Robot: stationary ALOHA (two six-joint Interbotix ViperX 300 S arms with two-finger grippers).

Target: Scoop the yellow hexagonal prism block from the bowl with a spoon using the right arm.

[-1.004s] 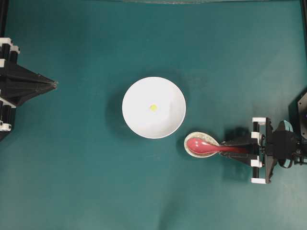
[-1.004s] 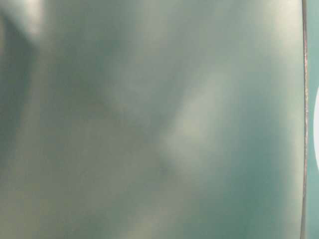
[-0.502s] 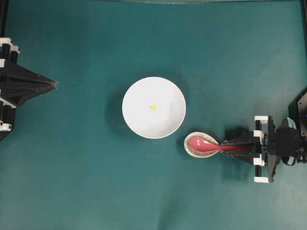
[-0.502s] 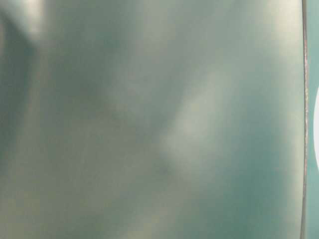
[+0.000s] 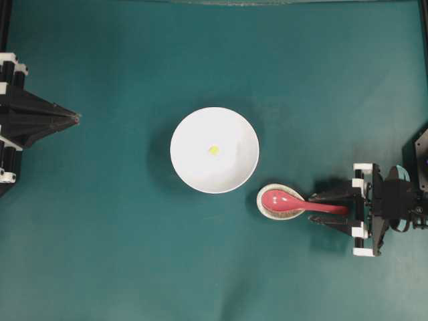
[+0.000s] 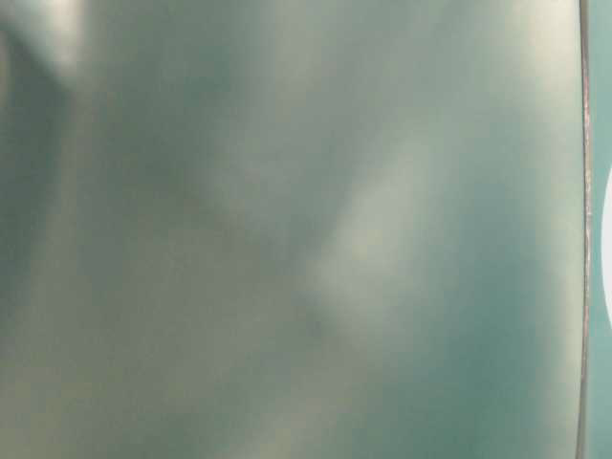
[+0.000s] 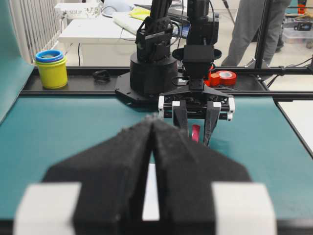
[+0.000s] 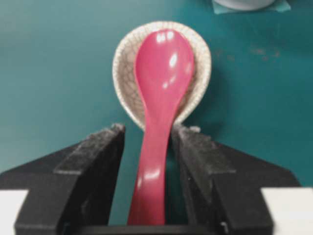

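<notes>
The right claw (image 8: 146, 147) straddled the spoon (image 8: 159, 98) handle, jaws not yet clenched, lined up to grasp. The spoon lay propped in a small speckled dish (image 8: 122, 73). The left claw (image 7: 152, 128) sat clenched, idle.

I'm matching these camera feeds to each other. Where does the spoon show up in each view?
Overhead: spoon at lower right, scoop in the speckled dish, just below-right of the bowl.
Table-level: not visible; all blur.
Left wrist: a red sliver at centre, between the right gripper's fingers.
Right wrist: centre, handle between the fingers.
Shared landmark: the right gripper.
</notes>
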